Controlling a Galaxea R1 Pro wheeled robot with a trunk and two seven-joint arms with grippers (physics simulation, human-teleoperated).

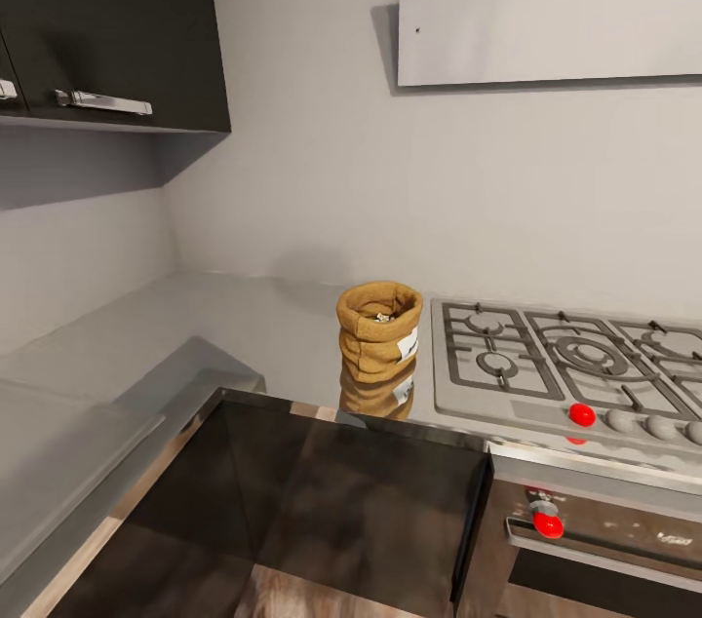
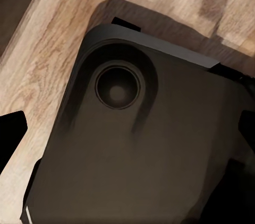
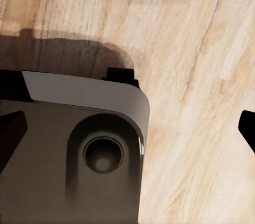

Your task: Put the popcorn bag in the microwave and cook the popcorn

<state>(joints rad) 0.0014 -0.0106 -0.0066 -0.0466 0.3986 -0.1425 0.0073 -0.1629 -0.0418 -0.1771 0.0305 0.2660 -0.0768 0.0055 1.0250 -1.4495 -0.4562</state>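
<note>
Nearest, both wrist cameras look down past the robot's dark base (image 2: 138, 144) onto pale wooden floor (image 3: 202, 49); black finger edges (image 2: 10, 134) sit at the frame sides, and I cannot tell whether either pincer is apart or together. Beyond the dark cabinet fronts (image 1: 322, 501), the shiny grey worktop (image 1: 195, 345) runs into the corner with open bare surface left of the popcorn bag (image 1: 378, 330). The bag stands upright just beside the gas hob (image 1: 575, 365), tan, wrinkled, rolled at the rim, white label (image 1: 408, 343) showing, pale popcorn (image 1: 381, 316) inside; behind rises the grey wall (image 1: 312, 160) with a dark upper cabinet (image 1: 107, 14).
</note>
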